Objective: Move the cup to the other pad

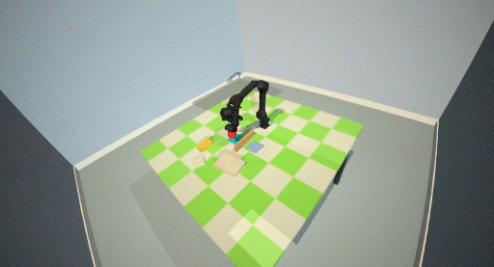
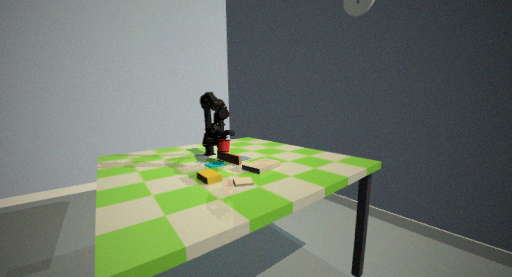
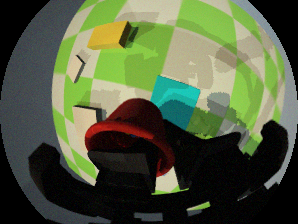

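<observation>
The red cup (image 1: 232,134) (image 2: 224,146) (image 3: 140,113) hangs in the air, about upright, mouth up. My gripper (image 1: 232,129) (image 2: 224,139) (image 3: 159,123) is shut on its rim. The teal pad (image 1: 234,140) (image 2: 215,165) (image 3: 175,100) lies close by, lower than the cup, with table showing between cup and pad in the exterior view. The blue pad (image 1: 255,146) (image 2: 245,158) lies beyond the brown barrier (image 1: 244,141) (image 2: 229,158). A small bluish speck shows inside the cup in the wrist view; the marbles are otherwise hidden in its dark inside.
A yellow block (image 1: 205,144) (image 2: 210,176) (image 3: 107,36), a small beige block (image 1: 199,160) (image 2: 243,181) (image 3: 76,68) and a wide beige slab (image 1: 230,163) (image 2: 262,165) (image 3: 86,119) lie on the checkered table. The barrier stands between the two pads.
</observation>
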### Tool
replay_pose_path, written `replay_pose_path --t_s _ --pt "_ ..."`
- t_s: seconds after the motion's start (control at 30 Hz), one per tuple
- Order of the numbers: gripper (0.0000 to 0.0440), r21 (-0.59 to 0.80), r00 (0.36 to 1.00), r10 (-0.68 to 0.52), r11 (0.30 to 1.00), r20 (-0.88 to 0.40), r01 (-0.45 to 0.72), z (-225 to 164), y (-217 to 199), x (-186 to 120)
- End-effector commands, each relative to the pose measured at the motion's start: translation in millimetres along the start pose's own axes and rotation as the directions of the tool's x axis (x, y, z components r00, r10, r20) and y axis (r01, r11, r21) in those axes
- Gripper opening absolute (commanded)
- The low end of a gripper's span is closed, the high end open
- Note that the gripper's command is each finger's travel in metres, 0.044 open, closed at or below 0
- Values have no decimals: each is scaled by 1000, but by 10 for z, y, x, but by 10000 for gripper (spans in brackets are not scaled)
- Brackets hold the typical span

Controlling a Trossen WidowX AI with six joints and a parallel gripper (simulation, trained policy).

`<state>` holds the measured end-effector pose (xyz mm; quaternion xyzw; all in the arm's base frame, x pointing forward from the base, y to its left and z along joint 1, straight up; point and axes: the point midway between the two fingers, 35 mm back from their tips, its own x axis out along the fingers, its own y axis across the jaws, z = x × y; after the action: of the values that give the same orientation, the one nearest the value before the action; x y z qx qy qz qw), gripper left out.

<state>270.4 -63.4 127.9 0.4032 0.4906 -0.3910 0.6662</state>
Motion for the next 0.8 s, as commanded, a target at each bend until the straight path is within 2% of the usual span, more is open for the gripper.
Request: replay_pose_path --t_s 0.0,0.57,0.63,0.77 --pt "0 8 1000 -15 1000 0 15 5 -78 95" --pt "8 60 998 -63 996 -15 64 -77 -411 483" --pt "13 67 997 -73 995 -19 74 -91 -457 514" --pt "56 84 997 -70 994 -14 71 -79 -503 563"
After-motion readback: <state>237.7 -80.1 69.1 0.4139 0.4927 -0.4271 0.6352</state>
